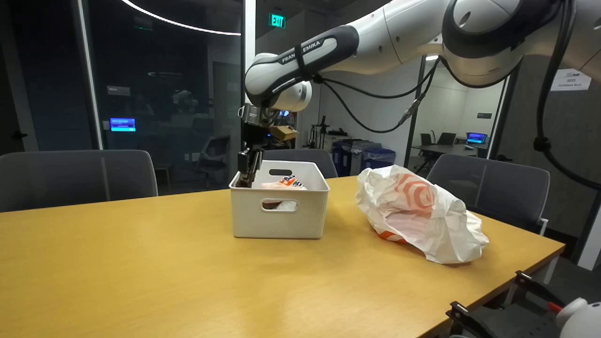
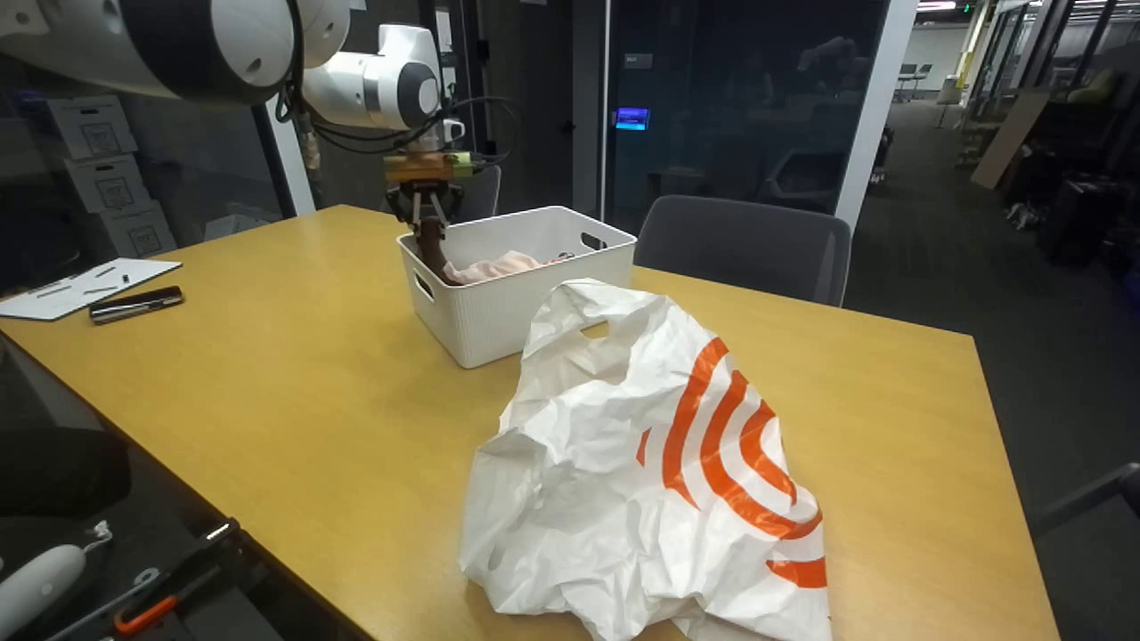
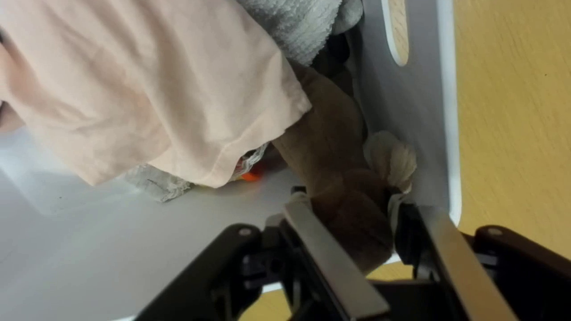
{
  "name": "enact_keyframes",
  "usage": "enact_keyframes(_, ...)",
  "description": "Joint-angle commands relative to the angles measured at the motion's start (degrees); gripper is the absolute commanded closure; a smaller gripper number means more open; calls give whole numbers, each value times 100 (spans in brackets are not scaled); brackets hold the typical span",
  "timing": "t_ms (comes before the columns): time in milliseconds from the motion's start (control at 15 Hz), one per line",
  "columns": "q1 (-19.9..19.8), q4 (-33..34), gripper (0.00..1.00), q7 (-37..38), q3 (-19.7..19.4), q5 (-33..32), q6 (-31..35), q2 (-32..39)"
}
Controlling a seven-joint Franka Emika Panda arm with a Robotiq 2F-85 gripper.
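Note:
My gripper (image 3: 348, 198) is closing on a brown plush toy (image 3: 330, 129) with a cream tuft, in a corner of a white bin (image 3: 419, 102). The toy's upper end stands between the fingers; its lower part goes under a pale pink cloth (image 3: 147, 89). In an exterior view the gripper (image 2: 430, 227) is closing around the brown toy (image 2: 432, 254) at the wall of the bin (image 2: 472, 329). In an exterior view the gripper (image 1: 248, 171) reaches into the bin (image 1: 279, 223); the toy is mostly hidden there. A grey-white towel (image 3: 299, 26) lies beside the cloth.
A crumpled white plastic bag with orange stripes (image 1: 422, 211) lies near the bin on the yellow table (image 1: 141, 272); it also shows large in an exterior view (image 2: 641, 472). A white sheet (image 2: 80, 289) and a black object (image 2: 136, 304) lie near the table's edge. Chairs (image 1: 77, 176) surround it.

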Motion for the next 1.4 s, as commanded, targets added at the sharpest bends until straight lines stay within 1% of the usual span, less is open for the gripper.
enact_keyframes(0, -53, 274, 90, -14, 20, 59, 72, 114)
enact_keyframes(67, -71, 278, 92, 9, 10, 67, 80, 112)
enact_keyframes(133, -95, 281, 92, 22, 15, 85, 74, 112)
enact_keyframes(200, -123, 288, 89, 53, 30, 123, 61, 100)
enact_keyframes(267, -136, 288, 90, 94, 24, 140, 44, 71)
enact_keyframes(333, -141, 271, 94, 174, 8, 154, 33, 0)
enact_keyframes(400, -137, 195, 94, 330, -24, 145, 58, -153)
enact_keyframes(467, -125, 110, 91, 466, -64, 93, 131, -296)
enact_keyframes(667, 17, -402, 91, 1321, -345, -201, 578, -989)
enact_keyframes(933, 392, -1195, 91, 2608, -842, -971, 707, -1979)
enact_keyframes(1200, 975, -2199, 91, 4263, -1268, -1960, 794, -3037)
enact_keyframes(1267, 1257, -2404, 91, 4727, -1506, -2018, 804, -3280)
enact_keyframes(1333, 1378, -2644, 91, 5155, -1497, -2075, 826, -3506)
